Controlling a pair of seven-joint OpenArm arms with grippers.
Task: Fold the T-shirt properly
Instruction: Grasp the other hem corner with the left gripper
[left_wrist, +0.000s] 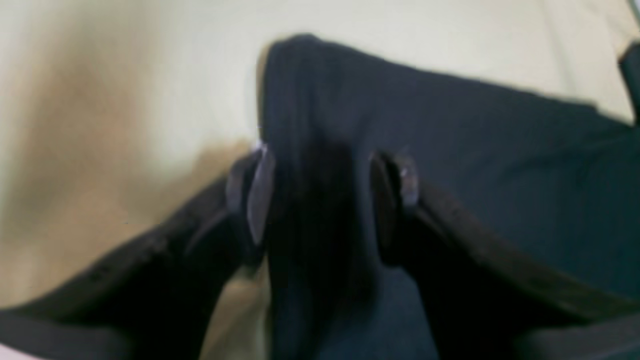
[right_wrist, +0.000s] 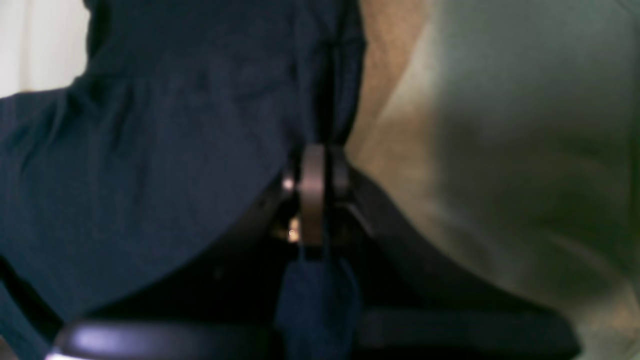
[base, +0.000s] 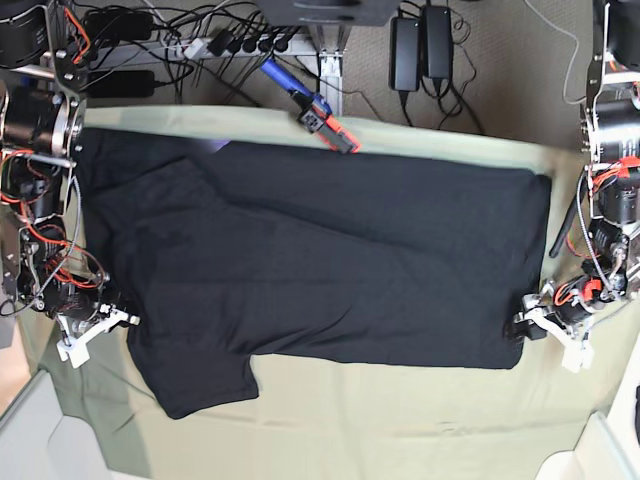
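Right gripper (right_wrist: 312, 200) was clenched on the T-shirt (base: 330, 260) edge, left gripper (left_wrist: 320, 200) gaped around a bunched fold, both poised for folding.

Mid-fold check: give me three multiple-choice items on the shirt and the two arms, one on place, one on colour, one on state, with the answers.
1. Where does the T-shirt lie?
A. Spread on the pale green cloth
B. Hanging off the table
C. Balled up in a corner

2. What colour is the T-shirt?
A. White
B. Black
C. Red

3. How is the right tool set?
A. Wide open above the cloth
B. Out of view
C. Shut on T-shirt fabric

Answers: 1 A, the base view shows it laid out across the cloth. 2 B, dark in all three views. 3 C, the right wrist view shows its fingers pressed together with fabric pinched between them; the left tool has fabric between parted fingers.
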